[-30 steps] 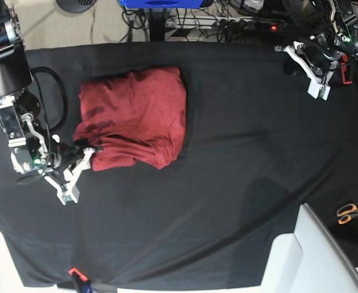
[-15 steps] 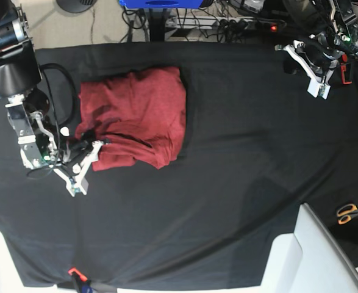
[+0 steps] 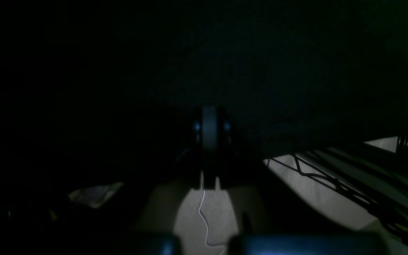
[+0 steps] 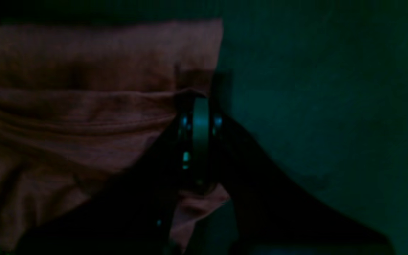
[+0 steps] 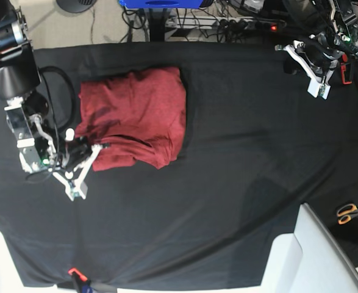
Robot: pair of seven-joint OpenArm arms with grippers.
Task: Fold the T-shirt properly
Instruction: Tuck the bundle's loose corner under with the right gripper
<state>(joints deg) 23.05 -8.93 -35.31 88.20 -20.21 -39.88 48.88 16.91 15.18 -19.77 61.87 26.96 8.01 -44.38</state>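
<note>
The brick-red T-shirt (image 5: 136, 113) lies folded into a rough rectangle on the black cloth, left of centre in the base view. My right gripper (image 5: 94, 148) is at the shirt's lower left corner, shut on the fabric edge. In the right wrist view the T-shirt (image 4: 83, 117) fills the left half, and the closed fingers (image 4: 200, 141) pinch its hem, with a bit of cloth showing below them. My left gripper (image 5: 291, 55) rests shut and empty at the far right corner of the table. The left wrist view is dark, with the left gripper (image 3: 209, 141) closed over the black cloth.
Orange-handled scissors (image 5: 351, 212) lie at the right edge. A white-grey box (image 5: 310, 256) stands at the front right corner. Cables and a power strip (image 5: 246, 24) run behind the table's far edge. A small red clip (image 5: 74, 272) sits at the front edge.
My right gripper shifted only slightly at the shirt's lower left corner and closed on the fabric. The left arm has not moved.
</note>
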